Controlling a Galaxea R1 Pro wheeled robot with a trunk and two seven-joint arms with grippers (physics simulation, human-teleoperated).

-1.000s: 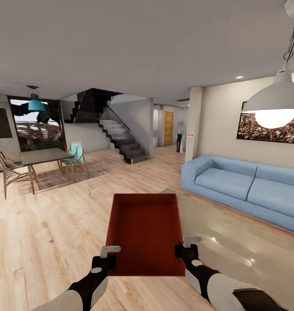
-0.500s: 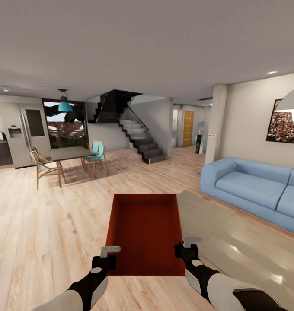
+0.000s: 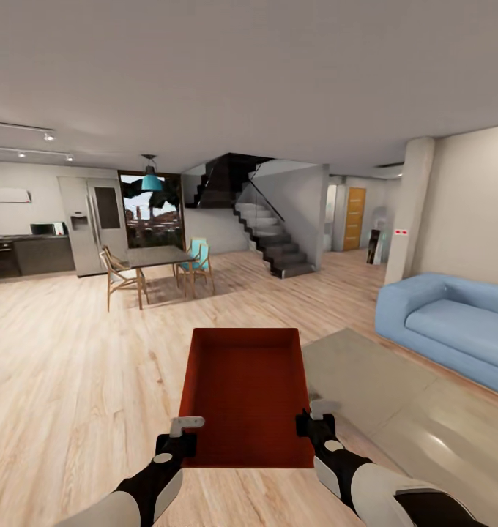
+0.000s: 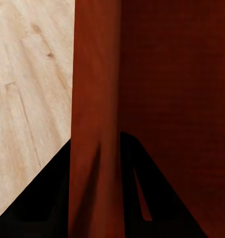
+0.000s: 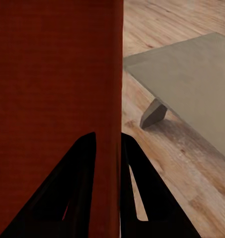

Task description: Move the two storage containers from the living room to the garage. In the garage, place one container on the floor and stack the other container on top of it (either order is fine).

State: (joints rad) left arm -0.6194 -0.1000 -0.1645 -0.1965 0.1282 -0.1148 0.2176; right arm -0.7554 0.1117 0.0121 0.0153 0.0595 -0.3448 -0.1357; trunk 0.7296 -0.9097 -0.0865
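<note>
Risk: we carry the container [image 3: 247, 391], each pincer, left [image 3: 181, 433] and right [image 3: 313, 419], clamped on a side wall; a sharp turn could slip it.

Light wood-plank floor [image 3: 73, 366] across the lower half of the head view, running back to the staircase [image 3: 274, 245] at centre. At right of centre, directly on the planks: grey low table [image 3: 366, 377], with a blue sofa [image 3: 454, 326] beyond it at the right edge. At left of centre: dark dining table [image 3: 157, 256] with wooden chairs [image 3: 117, 274] around it. In the right wrist view, same grey low table [image 5: 191, 84] on an angled leg over the planks.
</note>
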